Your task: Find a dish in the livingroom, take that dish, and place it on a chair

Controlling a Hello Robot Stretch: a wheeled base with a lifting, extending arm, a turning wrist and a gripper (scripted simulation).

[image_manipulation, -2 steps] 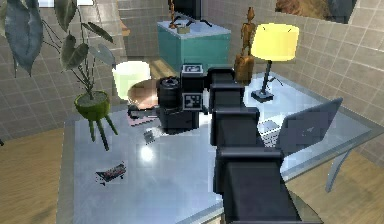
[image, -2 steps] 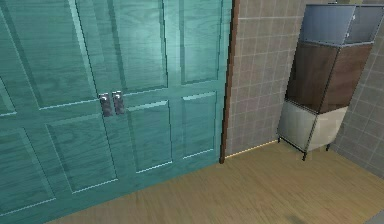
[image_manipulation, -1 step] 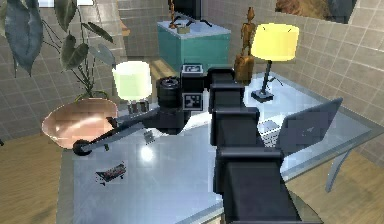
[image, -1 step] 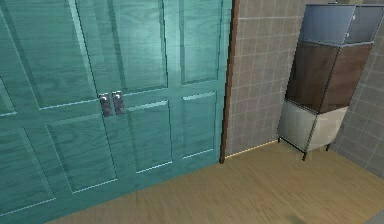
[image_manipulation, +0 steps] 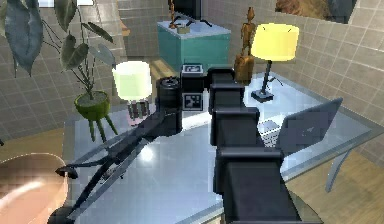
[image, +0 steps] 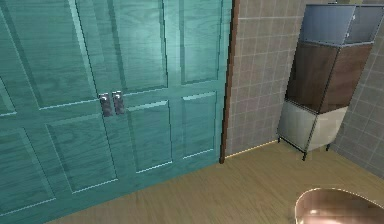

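The arm (image_manipulation: pixel 245 170) is stretching as a dark square bar across a pale glass table (image_manipulation: pixel 175 178), with two white marked squares (image_manipulation: pixel 192 75) at its far end; the gripper (image_manipulation: pixel 63 195) is sitting left of those squares, and its two thin fingers (image_manipulation: pixel 110 150) are running down toward the arm side view's lower left, ending near the table's edge; whether the fingers are wide or narrow cannot be told, but they are holding a round coppery thing (image_manipulation: pixel 25 185) at their tips. That round coppery thing is being held at the fingertips, off the table's near corner, and it is showing again at the forward view's bottom right (image: pixel 340 205); whether it is the dish cannot be told. Above the fingers, a plant (image_manipulation: pixel 92 105) in a green pot is standing on the table, and a lamp with a pale shade (image_manipulation: pixel 131 78) is standing just right of it, close beside the gripper's dark body. Well to the right of the fingers, past the arm, a laptop (image_manipulation: pixel 305 125) is lying on the table, with a yellow-shaded lamp (image_manipulation: pixel 274 42) and a small wooden figure (image_manipulation: pixel 245 55) farther out. Beyond the table, far above the fingers, a teal cabinet (image_manipulation: pixel 195 45) is standing against the tiled wall. In the forward view, teal double doors (image: pixel 110 90) are facing the robot, and a shelf unit (image: pixel 325 75) is standing to their right.
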